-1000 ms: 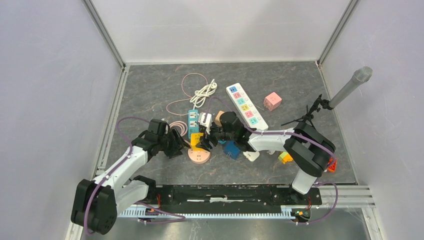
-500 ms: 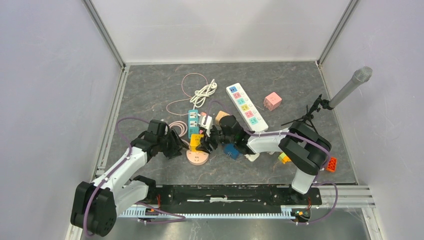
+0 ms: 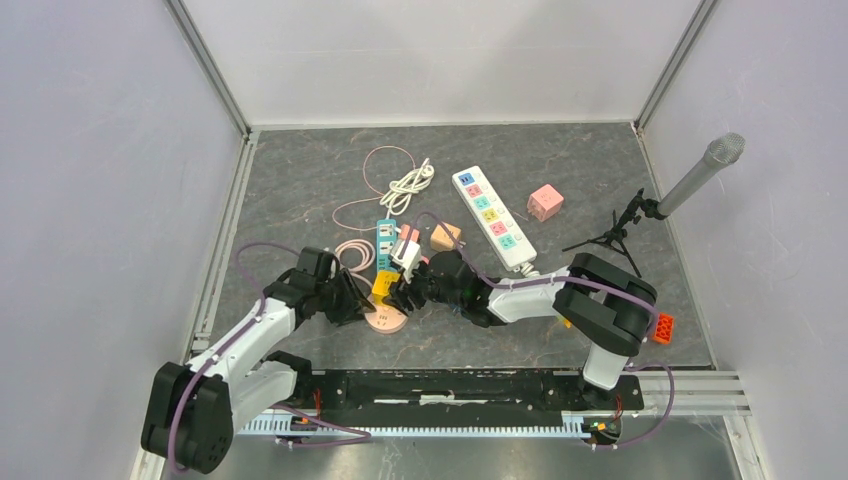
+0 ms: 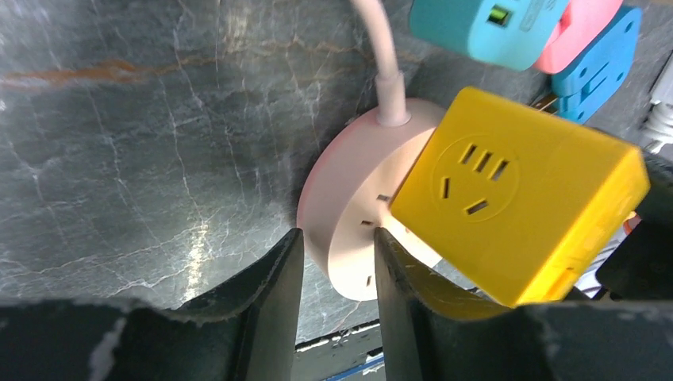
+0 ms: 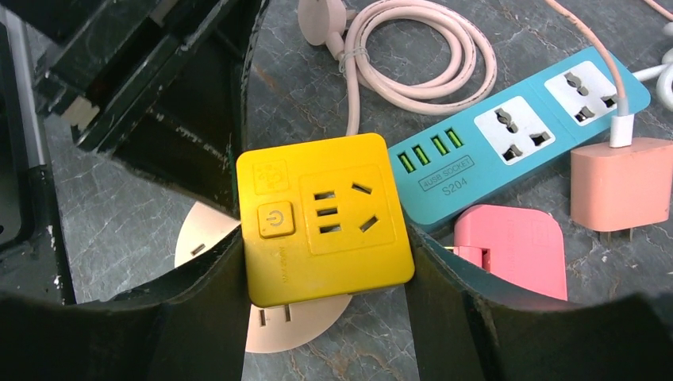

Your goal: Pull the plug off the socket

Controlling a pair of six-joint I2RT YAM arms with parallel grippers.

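Both arms have moved only a little since a second ago, and the right one now lies low across the table (image 3: 600,170), covering the blue cube that showed beside it. I judge this to be the grip-and-brace step. The socket (image 4: 337,198), a flat pink disc, sits at the near middle of the table. The plug (image 5: 325,230), a yellow cube, is still seated on it and covers only the far part of its face. My right gripper (image 5: 325,266) has a finger pressed on each side of the cube, so it holds the plug. My left gripper (image 4: 337,246) is narrow, with the disc's rim between its fingers; I cannot tell whether they pinch it yet. To do this well, I want the left clamped firmly on the rim first, pinning the disc down. Then I lift the right straight along the pins, not sideways, or the disc will likely ride up with the cube. The cord (image 4: 381,48) and the teal strip (image 5: 516,135) lie just beside, so I'd keep the pull short.
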